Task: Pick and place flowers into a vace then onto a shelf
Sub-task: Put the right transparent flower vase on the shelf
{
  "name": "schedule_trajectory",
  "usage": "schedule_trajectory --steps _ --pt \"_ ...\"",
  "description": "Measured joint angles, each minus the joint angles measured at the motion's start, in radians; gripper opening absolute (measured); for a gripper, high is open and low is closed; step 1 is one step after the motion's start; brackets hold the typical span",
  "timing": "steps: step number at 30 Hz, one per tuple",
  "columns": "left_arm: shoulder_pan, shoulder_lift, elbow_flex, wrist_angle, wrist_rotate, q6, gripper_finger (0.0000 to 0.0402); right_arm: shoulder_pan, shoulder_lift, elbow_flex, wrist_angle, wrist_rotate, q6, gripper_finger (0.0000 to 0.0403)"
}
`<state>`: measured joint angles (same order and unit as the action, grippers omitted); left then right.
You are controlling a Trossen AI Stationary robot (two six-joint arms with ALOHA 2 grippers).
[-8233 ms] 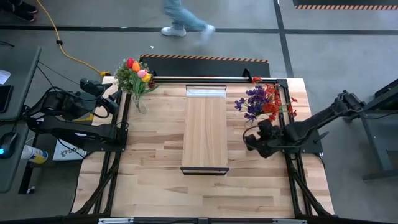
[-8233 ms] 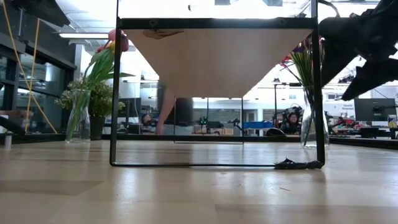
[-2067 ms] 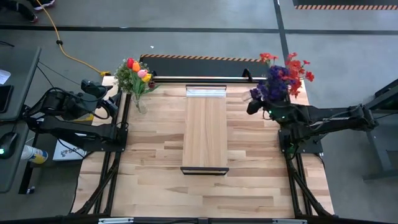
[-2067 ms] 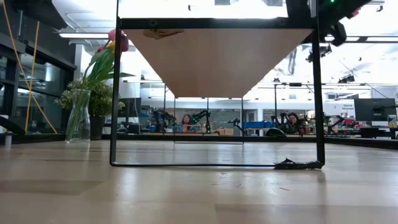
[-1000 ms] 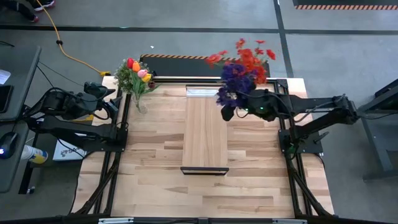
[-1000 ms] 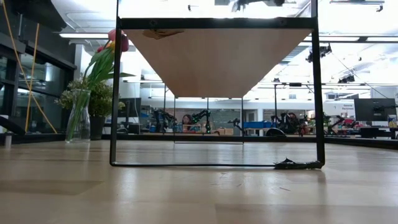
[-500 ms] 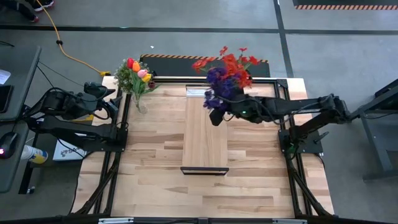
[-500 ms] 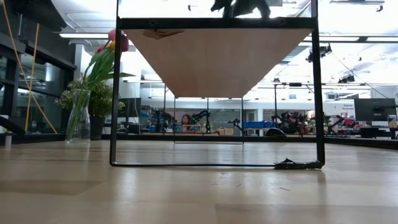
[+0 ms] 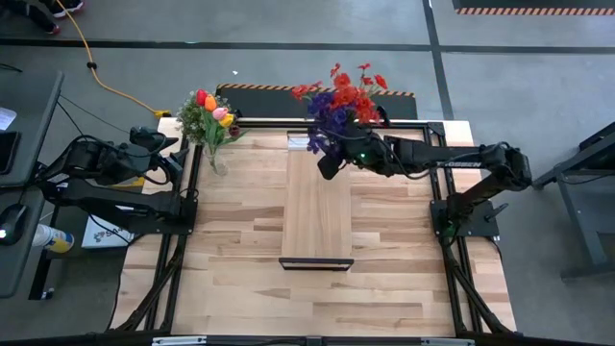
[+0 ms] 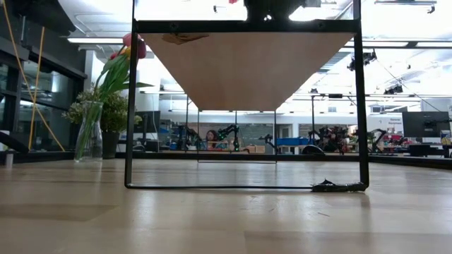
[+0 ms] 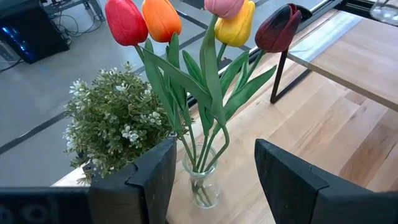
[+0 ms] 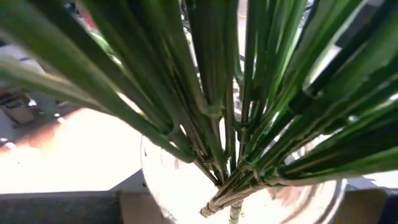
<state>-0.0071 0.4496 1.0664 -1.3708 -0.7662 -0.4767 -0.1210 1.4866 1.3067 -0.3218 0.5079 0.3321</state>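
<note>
A glass vase (image 12: 249, 186) of red and purple flowers (image 9: 341, 104) is gripped by the right gripper (image 9: 332, 159) above the shelf (image 9: 316, 207); placement is judged underway, calling for lowering next. The left gripper (image 11: 208, 174), open, faces the tulips (image 11: 205, 25)

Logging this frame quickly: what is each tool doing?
Left tool: open, empty, facing the tulip vase.
Right tool: shut on the vase of red and purple flowers, above the shelf.
</note>
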Motion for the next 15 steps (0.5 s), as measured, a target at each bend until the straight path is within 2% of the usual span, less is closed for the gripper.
schedule_trajectory --steps 6,15 --pt "0.000 0.000 0.000 0.000 0.000 0.000 0.0248 -0.023 0.045 0.000 0.014 -0.046 -0.006 0.0163" --pt "0.000 0.000 0.000 0.000 0.000 0.000 0.0248 -0.045 0.081 0.000 0.053 -0.038 -0.045 0.0163"
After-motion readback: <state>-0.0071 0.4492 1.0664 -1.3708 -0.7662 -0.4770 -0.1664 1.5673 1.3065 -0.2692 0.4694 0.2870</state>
